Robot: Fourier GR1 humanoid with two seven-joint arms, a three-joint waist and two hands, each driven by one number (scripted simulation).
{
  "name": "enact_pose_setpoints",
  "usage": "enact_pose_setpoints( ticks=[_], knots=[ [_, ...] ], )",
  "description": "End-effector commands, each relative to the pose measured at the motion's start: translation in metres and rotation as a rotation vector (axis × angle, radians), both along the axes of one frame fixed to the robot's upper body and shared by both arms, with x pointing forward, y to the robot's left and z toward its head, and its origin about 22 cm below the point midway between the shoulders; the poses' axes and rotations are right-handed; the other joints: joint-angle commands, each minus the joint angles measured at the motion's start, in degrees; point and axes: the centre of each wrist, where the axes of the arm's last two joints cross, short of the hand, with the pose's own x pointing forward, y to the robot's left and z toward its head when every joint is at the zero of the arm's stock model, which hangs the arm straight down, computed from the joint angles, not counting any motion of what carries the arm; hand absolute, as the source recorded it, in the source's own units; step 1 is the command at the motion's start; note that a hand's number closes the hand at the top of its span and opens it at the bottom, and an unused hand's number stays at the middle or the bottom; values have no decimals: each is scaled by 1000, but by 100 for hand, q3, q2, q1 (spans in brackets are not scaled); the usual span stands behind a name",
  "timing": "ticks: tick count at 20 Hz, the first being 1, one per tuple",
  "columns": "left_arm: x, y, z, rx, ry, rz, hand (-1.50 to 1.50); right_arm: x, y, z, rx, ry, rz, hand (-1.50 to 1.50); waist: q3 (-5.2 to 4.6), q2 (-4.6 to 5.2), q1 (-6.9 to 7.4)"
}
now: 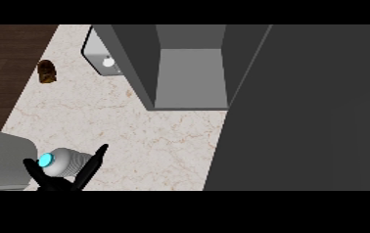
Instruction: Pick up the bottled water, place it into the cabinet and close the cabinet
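The bottled water [70, 161], pale with a cyan cap, shows at the lower left of the head view. My left hand [59, 183] comes in from the bottom edge, left of centre. Its thumb stands open, left of the cap. A long finger [92, 162] lies against the bottle's right side, so the bottle is between them. The cabinet [189, 75] stands at the top centre, open, with a bare grey shelf inside. Its dark door [296, 114] is swung out and fills the right side. My right hand does not show.
A white appliance with a round knob [103, 56] stands just left of the cabinet. A small brown object [47, 72] lies near the counter's left edge, beside dark wood flooring. Marbled counter [145, 139] stretches between the bottle and the cabinet.
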Motion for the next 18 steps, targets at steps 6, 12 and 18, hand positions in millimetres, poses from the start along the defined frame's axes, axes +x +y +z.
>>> enact_pose_setpoints(
  ticks=[6,12,18],
  knots=[
    [-10,-3,-19,3,-64,8,-150,-8,9,10,-2,-65,-33,-150,3,3,31],
    [-17,-7,-35,-18,-142,-29,-150,-21,0,15,-8,-57,-33,-150,2,-11,-3],
    [-5,-6,-50,-34,-194,-8,150,-6,-1,11,-10,-58,-33,-150,2,10,12]
  ],
)
